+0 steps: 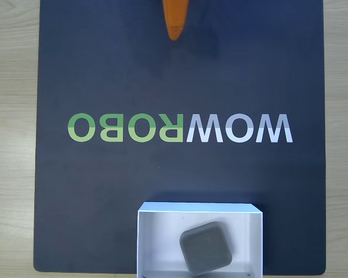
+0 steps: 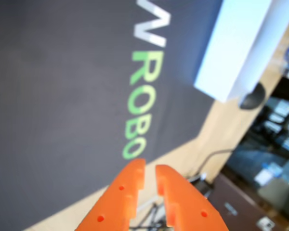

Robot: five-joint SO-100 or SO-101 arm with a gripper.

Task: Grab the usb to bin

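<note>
orange gripper [image 2: 150,168] fills the bottom of the wrist view, its jaws nearly together with only a thin slit between, holding nothing. beyond it spreads the dark mat [image 1: 104,191] with its wowrobo lettering [image 1: 180,128]. at the mat's near edge in the fixed view sits the bin [image 1: 156,243], and the usb [image 1: 206,248] lies tilted on the bin's floor. the drop looks done; a clean retreat away from the bin seems best. nothing blocks it.
</note>
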